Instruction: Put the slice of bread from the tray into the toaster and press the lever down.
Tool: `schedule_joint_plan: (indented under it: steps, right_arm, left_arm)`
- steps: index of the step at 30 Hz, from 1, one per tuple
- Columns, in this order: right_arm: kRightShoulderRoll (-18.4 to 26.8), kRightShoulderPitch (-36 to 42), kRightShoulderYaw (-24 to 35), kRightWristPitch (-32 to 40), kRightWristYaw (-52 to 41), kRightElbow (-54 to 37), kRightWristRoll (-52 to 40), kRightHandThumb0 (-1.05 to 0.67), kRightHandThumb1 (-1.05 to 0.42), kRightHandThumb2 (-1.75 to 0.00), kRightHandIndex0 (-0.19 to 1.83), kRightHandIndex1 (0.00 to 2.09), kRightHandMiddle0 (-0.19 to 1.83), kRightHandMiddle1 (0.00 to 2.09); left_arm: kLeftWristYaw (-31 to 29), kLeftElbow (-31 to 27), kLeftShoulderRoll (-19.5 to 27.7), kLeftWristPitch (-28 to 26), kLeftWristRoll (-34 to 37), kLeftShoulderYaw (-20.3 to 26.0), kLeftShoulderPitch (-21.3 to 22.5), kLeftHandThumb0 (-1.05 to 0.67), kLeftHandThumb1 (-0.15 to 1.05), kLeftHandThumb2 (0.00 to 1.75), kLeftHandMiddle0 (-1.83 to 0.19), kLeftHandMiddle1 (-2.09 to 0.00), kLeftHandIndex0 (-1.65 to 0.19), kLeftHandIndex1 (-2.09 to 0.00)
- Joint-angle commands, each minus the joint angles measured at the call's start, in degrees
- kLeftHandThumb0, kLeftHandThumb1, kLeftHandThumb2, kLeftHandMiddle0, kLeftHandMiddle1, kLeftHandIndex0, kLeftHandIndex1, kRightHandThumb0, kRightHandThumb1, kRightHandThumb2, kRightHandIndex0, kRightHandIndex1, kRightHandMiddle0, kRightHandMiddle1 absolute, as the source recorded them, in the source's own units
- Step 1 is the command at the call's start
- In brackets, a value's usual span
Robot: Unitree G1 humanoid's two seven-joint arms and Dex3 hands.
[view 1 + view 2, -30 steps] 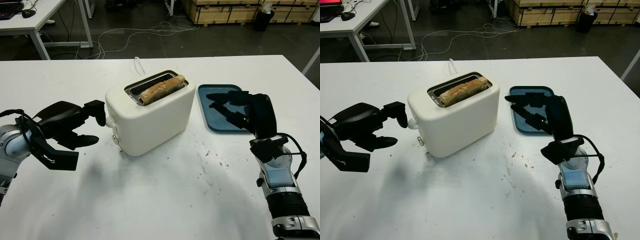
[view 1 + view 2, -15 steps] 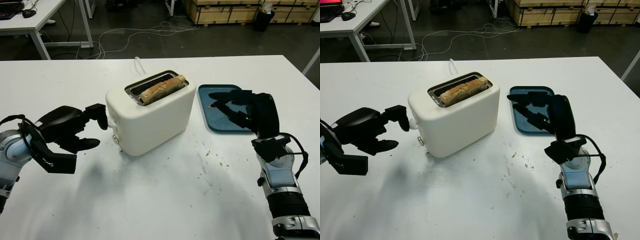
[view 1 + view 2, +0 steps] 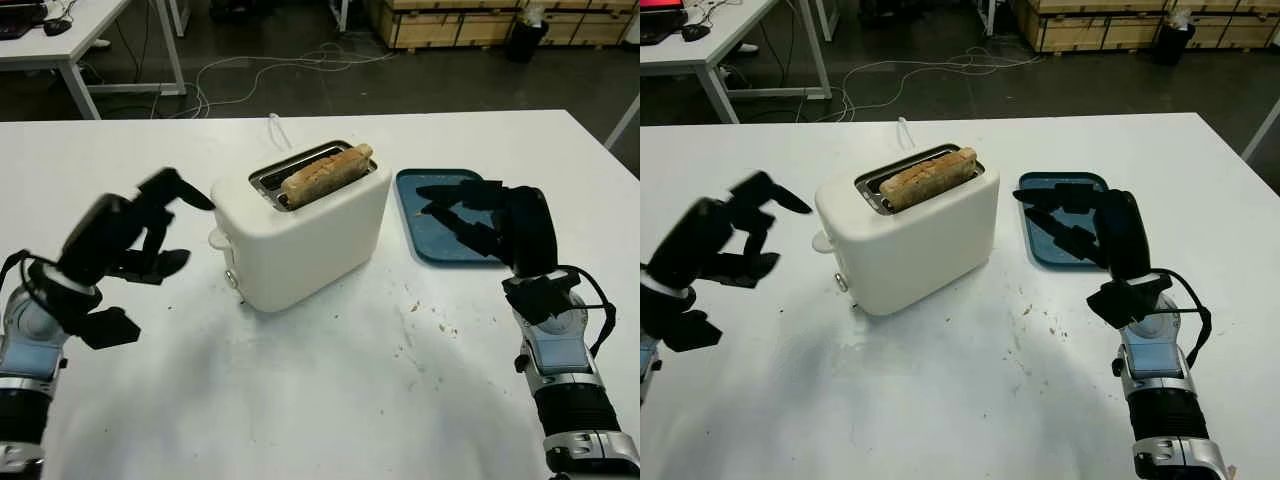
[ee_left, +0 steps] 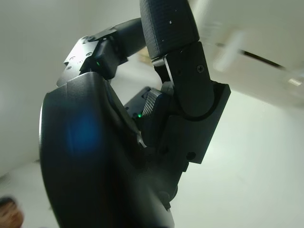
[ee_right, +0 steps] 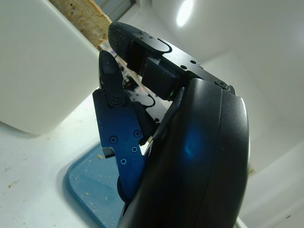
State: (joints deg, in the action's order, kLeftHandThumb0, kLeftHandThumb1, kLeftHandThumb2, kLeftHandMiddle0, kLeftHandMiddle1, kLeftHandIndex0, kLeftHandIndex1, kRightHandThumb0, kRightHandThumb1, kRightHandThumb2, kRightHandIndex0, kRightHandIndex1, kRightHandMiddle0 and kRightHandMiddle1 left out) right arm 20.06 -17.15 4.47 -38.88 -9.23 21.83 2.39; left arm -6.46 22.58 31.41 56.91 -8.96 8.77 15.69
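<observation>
The slice of bread stands in the slot of the white toaster, its top sticking out. The left hand is raised, open and holding nothing; the lever is just beyond its fingertips. The right hand, open, hangs over the blue tray, which holds only crumbs. No writing is readable.

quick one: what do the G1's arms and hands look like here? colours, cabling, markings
Both hands, left hand and right hand, are matte black: rounded glossy shells and blocky finger links with visible screws. The wrist views show small green lights inside each. The forearms are silver-grey metal with ribbed black sections, and thin black cables loop around the wrists.
</observation>
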Motion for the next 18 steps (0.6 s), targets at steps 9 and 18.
schedule_joint_plan:
  steps: [9,18]
  right_arm:
    - [-0.25,-0.51,0.48,0.41,0.80,0.14,0.73,-0.26,-0.92,-0.11,0.88,0.89,1.15,0.04]
    - [-0.25,-0.74,0.59,0.08,0.92,0.89,0.44,-0.27,-0.92,-0.10,0.88,0.91,1.15,0.04]
  left_arm:
    - [7.83,7.12,-0.86,8.39,-10.46,1.65,2.23,-1.01,0.92,0.75,-0.75,-1.75,-0.38,-1.74]
    - [14.84,12.99,3.62,11.90,-25.86,-1.92,3.32,-1.01,0.92,0.84,-0.92,-1.75,-0.17,-1.46]
